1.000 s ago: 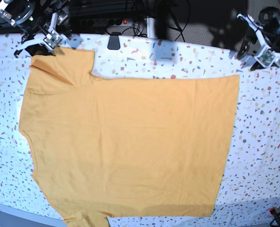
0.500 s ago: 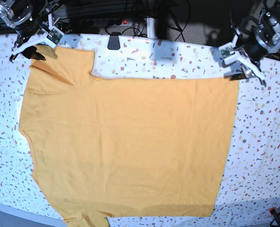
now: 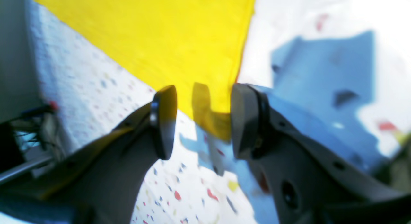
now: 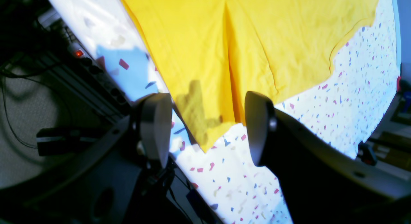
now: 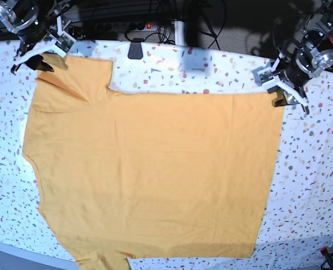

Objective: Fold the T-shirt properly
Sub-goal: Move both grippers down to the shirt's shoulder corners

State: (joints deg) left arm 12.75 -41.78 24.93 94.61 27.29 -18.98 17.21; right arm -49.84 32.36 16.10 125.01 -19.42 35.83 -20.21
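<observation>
Base view, left to right. Right end effector (image 5: 34, 56) is seen at 10 o'clock, above the sleeve corner of the T-shirt (image 5: 155, 169); fingers spread apart, nothing clamped. In the right wrist view the sleeve tip (image 4: 205, 134) is framed between the two pads (image 4: 154, 127), no contact visible, with a finger shadow cast on the cloth.

T-shirt is laid flat on the speckled worktop (image 5: 313, 185), spread across most of it, sleeves toward 9 o'clock, hem edge toward 3 o'clock. One sleeve is seen at 10 o'clock, the other cut off at the 7 o'clock frame edge. Lettering not visible.

A small black object (image 5: 135, 49) is seen at 12 o'clock on the far worktop edge, apart from the shirt.

Left end effector (image 5: 283, 89) is seen at 2 o'clock, at the far hem corner; fingers apart. In the left wrist view (blurred) the corner (image 3: 218, 121) is seen between the open fingers (image 3: 165, 121); contact cannot be told.
</observation>
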